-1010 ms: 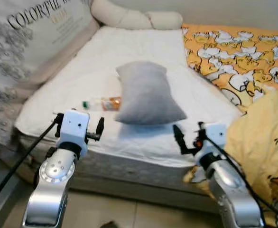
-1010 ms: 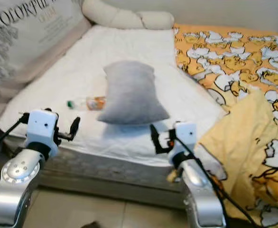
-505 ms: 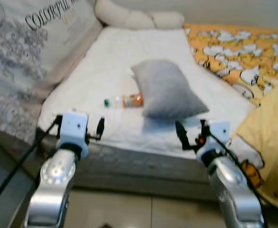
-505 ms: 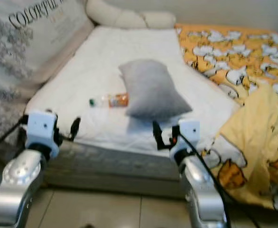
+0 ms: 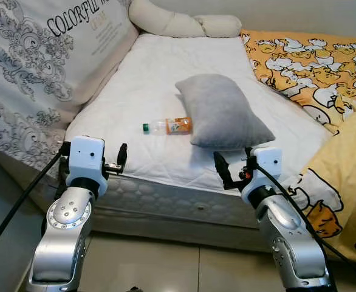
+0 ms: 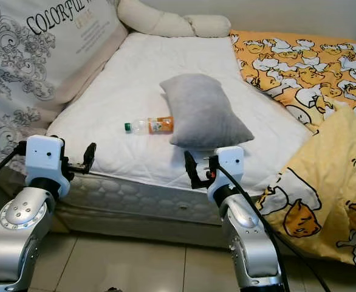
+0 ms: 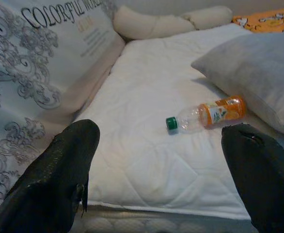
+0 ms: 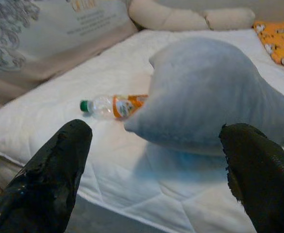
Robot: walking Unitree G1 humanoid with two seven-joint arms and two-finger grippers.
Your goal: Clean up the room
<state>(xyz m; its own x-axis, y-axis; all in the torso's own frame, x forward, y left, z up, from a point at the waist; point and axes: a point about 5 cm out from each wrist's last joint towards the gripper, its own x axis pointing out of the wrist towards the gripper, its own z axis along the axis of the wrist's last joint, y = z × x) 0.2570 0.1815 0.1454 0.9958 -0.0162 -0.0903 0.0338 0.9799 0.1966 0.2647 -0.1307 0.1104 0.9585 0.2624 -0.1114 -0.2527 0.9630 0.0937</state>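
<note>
Bottle [image 5: 167,126] lying mid-frame on the white mattress [image 5: 135,97] beside the grey pillow [image 5: 223,112] looks near-empty, light and slippery to us, best pinched across its orange-labelled middle; our left gripper [image 7: 161,174] and right gripper [image 8: 151,170] hang fingers apart, empty.

White mattress [image 5: 166,79], printed headboard [image 5: 38,67], beige tiled floor [image 5: 147,267], pale wall [image 5: 287,15]
</note>
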